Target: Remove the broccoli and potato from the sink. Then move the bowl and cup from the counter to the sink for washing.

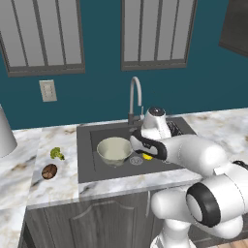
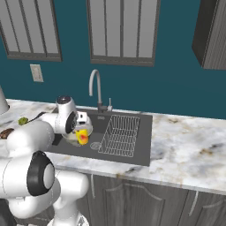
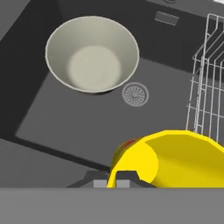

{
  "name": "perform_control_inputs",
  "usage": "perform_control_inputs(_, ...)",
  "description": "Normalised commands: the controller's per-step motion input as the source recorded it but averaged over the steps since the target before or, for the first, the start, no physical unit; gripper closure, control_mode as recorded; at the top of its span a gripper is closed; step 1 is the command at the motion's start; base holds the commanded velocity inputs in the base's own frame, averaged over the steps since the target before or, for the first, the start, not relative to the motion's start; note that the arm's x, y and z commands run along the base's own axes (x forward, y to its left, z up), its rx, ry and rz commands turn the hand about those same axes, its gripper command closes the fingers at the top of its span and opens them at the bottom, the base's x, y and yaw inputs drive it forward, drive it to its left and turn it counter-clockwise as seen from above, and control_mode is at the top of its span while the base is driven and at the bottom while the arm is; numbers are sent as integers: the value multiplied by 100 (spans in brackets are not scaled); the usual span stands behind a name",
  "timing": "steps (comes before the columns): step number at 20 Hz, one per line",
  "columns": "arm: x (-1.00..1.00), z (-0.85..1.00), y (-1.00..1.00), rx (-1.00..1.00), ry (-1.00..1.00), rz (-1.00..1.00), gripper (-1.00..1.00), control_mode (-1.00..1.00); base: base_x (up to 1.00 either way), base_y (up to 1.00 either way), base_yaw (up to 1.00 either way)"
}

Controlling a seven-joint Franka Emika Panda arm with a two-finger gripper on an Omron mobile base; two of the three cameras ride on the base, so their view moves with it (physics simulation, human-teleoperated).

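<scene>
My gripper (image 3: 117, 177) is shut on the rim of the bright yellow cup (image 3: 175, 157), which hangs tilted just above the dark grey sink (image 3: 65, 127) near its front. The cup (image 1: 147, 156) peeks out under my wrist, and it also shows as the cup (image 2: 82, 137) below the hand. The cream bowl (image 3: 92, 54) stands upright on the sink floor, left of the round drain (image 3: 135, 94). On the marble counter (image 1: 63, 184) left of the sink lie the broccoli (image 1: 57, 153) and the potato (image 1: 49, 171).
A wire rack (image 2: 120, 136) fills the right part of the sink, close beside the cup. The chrome faucet (image 1: 135, 94) curves over the back rim. A pale rounded object (image 1: 5, 135) stands at the far left of the counter.
</scene>
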Motion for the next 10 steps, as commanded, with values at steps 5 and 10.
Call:
perform_control_inputs(5,13,-10,0,3,5,-1,100,-100,0,0,0)
perform_control_inputs(10,5,-12,0,2,0,0,100,-100,0,0,0)
